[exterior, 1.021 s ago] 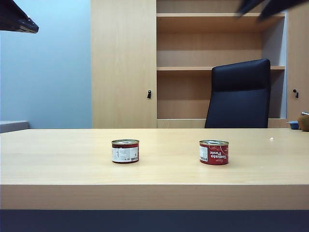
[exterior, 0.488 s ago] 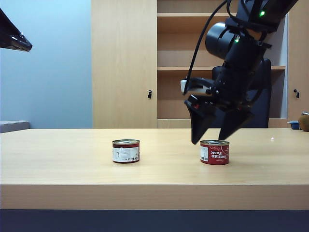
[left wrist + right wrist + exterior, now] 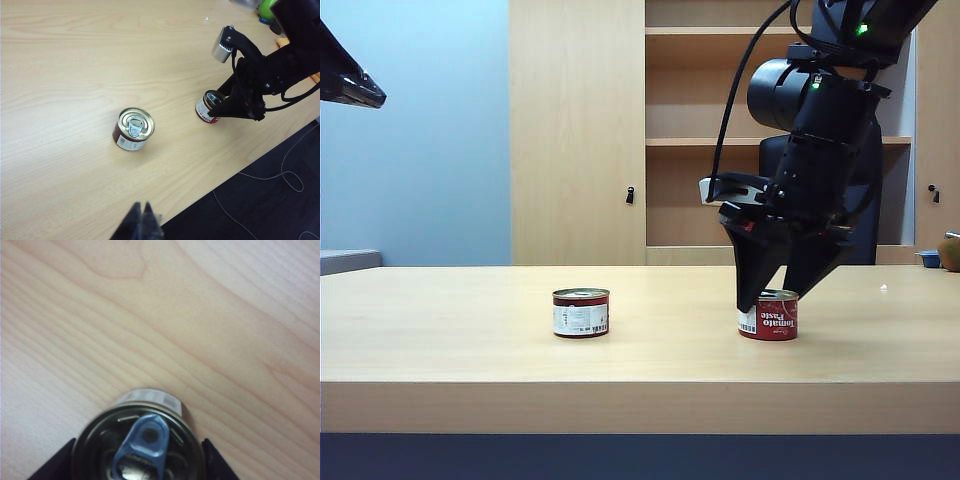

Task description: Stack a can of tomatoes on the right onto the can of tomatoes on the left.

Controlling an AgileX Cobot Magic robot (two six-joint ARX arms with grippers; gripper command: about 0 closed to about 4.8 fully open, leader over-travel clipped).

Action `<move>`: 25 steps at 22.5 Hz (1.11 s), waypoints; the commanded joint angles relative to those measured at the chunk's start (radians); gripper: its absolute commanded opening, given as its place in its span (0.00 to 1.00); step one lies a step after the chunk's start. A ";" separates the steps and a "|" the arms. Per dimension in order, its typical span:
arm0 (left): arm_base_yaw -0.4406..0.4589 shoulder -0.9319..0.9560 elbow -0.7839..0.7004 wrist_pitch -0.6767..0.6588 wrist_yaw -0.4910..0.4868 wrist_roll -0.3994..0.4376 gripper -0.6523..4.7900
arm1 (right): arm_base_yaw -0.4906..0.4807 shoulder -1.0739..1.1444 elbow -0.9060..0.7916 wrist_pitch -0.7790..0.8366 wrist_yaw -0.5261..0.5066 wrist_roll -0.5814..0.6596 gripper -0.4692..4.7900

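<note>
With my right gripper point(image 3: 772, 296) straddling, jaws apart, the right tomato-paste can point(image 3: 769, 316) on the desk point(image 3: 450, 330), closing came next; the left gripper point(image 3: 141, 226), seemingly shut, hovered aloft.

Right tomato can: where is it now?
In the exterior view the right tomato can stands right of centre on the table, between the right gripper jaws, apart from the left can.

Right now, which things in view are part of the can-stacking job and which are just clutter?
In the job:
- right tomato can, between the right pincer fingers, on the table
- left tomato can, standing alone
- left pincer, high off to the left

Lying about:
- office chair
- shelf unit
- green item at the table's far edge
</note>
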 commanded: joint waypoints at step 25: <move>0.001 -0.002 0.004 0.026 -0.110 0.001 0.11 | 0.299 0.171 0.330 0.146 -0.003 0.039 0.53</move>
